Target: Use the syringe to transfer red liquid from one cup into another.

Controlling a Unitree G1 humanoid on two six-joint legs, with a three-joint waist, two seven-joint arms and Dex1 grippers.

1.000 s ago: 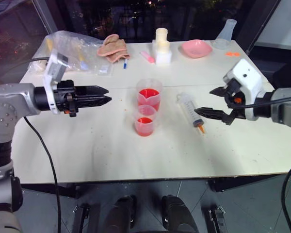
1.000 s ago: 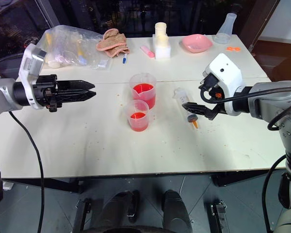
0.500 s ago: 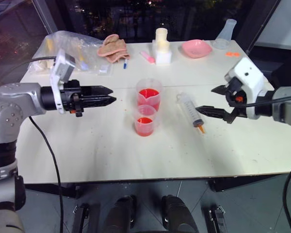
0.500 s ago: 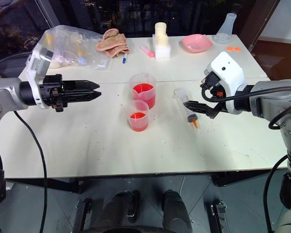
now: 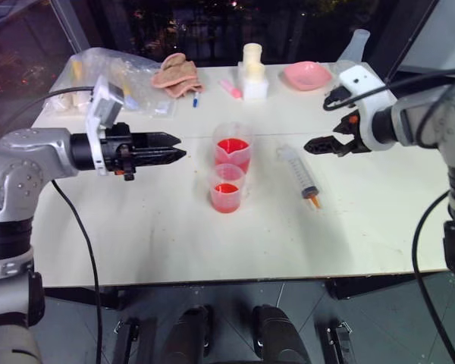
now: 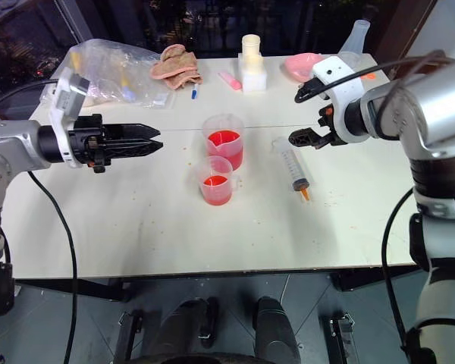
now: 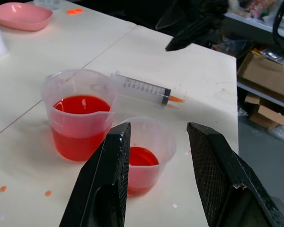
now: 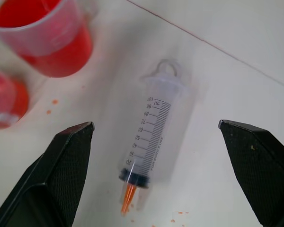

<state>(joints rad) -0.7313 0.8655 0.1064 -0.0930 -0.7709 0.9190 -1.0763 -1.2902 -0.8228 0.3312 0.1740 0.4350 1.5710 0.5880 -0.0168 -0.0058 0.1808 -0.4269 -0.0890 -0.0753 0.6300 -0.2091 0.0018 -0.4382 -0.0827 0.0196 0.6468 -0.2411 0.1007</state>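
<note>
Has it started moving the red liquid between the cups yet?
Apparently not. The syringe lies flat on the table, untouched. Both cups, the larger and the smaller, hold red liquid. The right claw hangs wide open above the syringe. The left claw holds nothing. Grasping, drawing and squirting are all left.

the clear bag (image 5: 114, 80) at the bench's far left corner holds things too jumbled to name. the flask (image 5: 353, 51) at the far edge is cut off at its top in the left wrist view. in the right wrist view the two cups (image 8: 42, 40) run off the frame, the smaller one blurred. the pink dish (image 6: 302, 64) sits partly hidden behind the right arm.
</note>
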